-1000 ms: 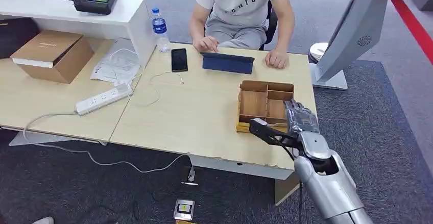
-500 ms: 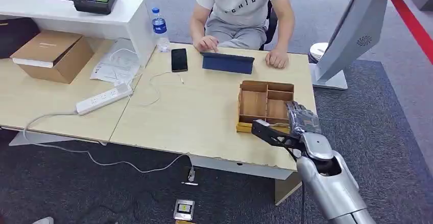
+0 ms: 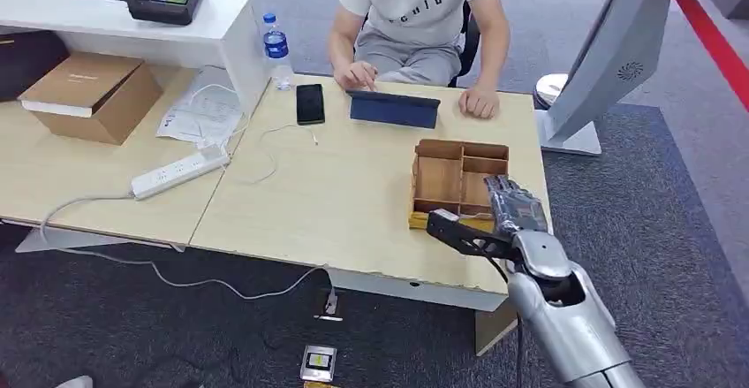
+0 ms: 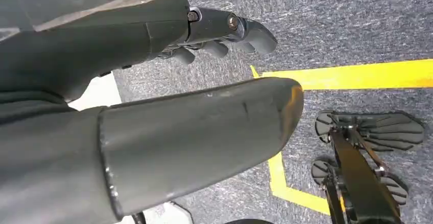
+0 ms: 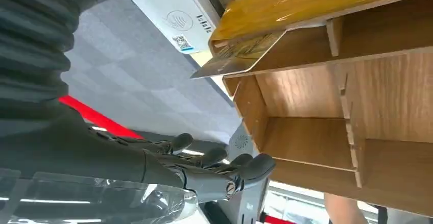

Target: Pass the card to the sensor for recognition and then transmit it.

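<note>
A wooden compartment box (image 3: 459, 176) stands near the table's right front edge. A yellowish card (image 5: 239, 58) leans out of its narrow front slot, which shows as a yellow strip (image 3: 422, 221) in the head view. Beside the box lies a white card sensor (image 5: 179, 18) with a QR code. My right hand (image 3: 514, 208) hovers over the box's near right corner, its fingers (image 5: 224, 165) spread and its thumb (image 3: 452, 230) stretched out across the front slot, holding nothing. My left hand (image 4: 153, 35) hangs over the carpet, holding nothing, its fingers (image 4: 240, 27) loosely apart from the thumb.
A person sits at the far side, hands by a blue tablet (image 3: 394, 109). A phone (image 3: 310, 103), a water bottle (image 3: 276, 49), a power strip (image 3: 179, 171) and a cardboard box (image 3: 88, 95) lie to the left. A grey stand (image 3: 609, 61) rises at the right.
My right hand has edged slightly left over the box's front, its thumb tip a little lower and further left. Nothing else has moved.
</note>
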`<control>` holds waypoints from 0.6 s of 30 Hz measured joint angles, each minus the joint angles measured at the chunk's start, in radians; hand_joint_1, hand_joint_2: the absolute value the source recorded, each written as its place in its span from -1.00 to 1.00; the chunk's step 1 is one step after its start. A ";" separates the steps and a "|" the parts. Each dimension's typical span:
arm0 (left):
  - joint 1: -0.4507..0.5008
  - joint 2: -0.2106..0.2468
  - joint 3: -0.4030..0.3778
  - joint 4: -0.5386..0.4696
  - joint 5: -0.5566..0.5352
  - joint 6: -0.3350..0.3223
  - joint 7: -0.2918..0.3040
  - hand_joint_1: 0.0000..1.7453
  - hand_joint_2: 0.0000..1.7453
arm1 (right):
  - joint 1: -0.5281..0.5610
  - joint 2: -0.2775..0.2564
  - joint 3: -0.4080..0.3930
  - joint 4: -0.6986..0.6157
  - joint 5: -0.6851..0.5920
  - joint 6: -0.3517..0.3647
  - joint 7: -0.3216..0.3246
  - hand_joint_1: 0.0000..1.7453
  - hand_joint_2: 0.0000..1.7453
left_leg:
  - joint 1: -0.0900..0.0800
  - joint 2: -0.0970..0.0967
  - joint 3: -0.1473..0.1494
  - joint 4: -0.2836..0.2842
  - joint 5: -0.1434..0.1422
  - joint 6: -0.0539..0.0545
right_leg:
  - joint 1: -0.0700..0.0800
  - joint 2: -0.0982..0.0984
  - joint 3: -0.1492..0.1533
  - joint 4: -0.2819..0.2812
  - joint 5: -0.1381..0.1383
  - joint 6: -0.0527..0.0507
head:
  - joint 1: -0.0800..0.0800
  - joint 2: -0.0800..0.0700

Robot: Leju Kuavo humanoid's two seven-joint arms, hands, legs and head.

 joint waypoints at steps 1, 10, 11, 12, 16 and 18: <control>0.000 0.000 0.000 0.000 0.000 0.002 0.000 -1.00 -1.00 | 0.000 0.002 0.002 0.000 -0.001 0.000 0.000 -1.00 1.00 | 0.000 0.000 0.000 0.000 0.000 0.000 | 0.000 0.000 0.000 0.000 0.000 0.000 | 0.000 0.000; 0.000 -0.006 0.000 -0.001 0.003 0.017 0.002 -1.00 -1.00 | 0.001 0.007 0.014 0.000 -0.005 0.000 0.000 -1.00 1.00 | 0.000 0.000 0.000 0.000 0.000 0.000 | 0.000 0.000 0.000 0.000 0.000 0.000 | 0.000 0.000; 0.000 -0.007 0.000 -0.001 0.005 0.017 0.003 -1.00 -1.00 | 0.001 0.007 0.016 0.000 -0.005 0.000 0.000 -1.00 1.00 | 0.000 0.000 0.000 0.000 0.000 0.000 | 0.000 0.000 0.000 0.000 0.000 0.000 | 0.000 0.000; 0.000 -0.007 0.000 -0.001 0.006 0.018 0.005 -1.00 -1.00 | 0.001 0.007 0.018 0.000 -0.006 0.000 0.000 -1.00 1.00 | 0.000 0.000 0.000 0.000 0.000 0.000 | 0.000 0.000 0.000 0.000 0.000 0.000 | 0.000 0.000; 0.000 -0.008 0.000 -0.001 0.009 0.018 0.009 -1.00 -1.00 | -0.001 0.007 0.023 0.000 -0.007 -0.002 0.000 -1.00 1.00 | 0.000 0.000 0.000 0.000 0.000 0.000 | 0.000 0.000 0.000 0.000 0.000 0.000 | 0.000 0.000; 0.000 -0.008 0.000 -0.001 0.009 0.018 0.009 -1.00 -1.00 | -0.002 0.006 0.024 0.001 -0.009 -0.003 0.000 -1.00 1.00 | 0.000 0.000 0.000 0.000 0.000 0.000 | 0.000 0.000 0.000 0.000 0.000 0.000 | 0.000 0.000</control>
